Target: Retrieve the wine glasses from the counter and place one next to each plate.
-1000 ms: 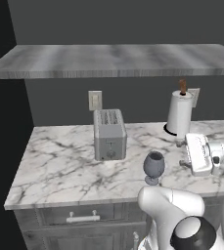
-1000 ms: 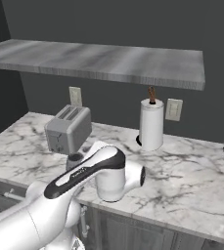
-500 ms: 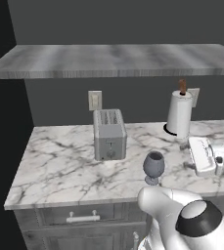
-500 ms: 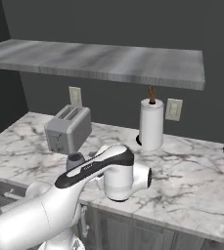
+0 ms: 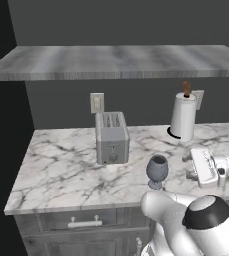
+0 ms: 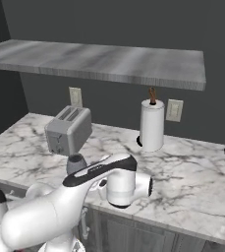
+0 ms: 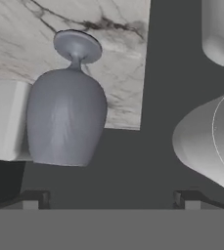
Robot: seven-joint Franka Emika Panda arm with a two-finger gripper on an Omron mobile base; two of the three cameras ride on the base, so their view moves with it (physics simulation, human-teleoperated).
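Note:
One smoky grey-blue wine glass [image 5: 157, 170] stands upright near the front edge of the marble counter [image 5: 61, 165], in front and to the right of the toaster. My gripper [image 5: 192, 169] hangs just right of it at bowl height, apart from it. In the hand view, which is rolled over, the wine glass [image 7: 67, 117] appears foot-up ahead of the left fingertip [image 7: 30, 200], and my gripper [image 7: 108, 200] is open with nothing between its tips. In the right base view my arm hides the lower part of the wine glass [image 6: 76, 162]. The plates are out of view.
A silver toaster [image 5: 112, 137] stands mid-counter, and a paper towel roll [image 5: 183, 117] stands by the back wall at the right. A grey wall shelf [image 5: 116, 60] runs above the counter. My own forearm [image 6: 109, 177] crosses low over the counter's front edge [image 6: 192, 224].
My hand has sunk slightly beside the glass and the forearm has swung to the right. The glass has not moved and the jaws remain open.

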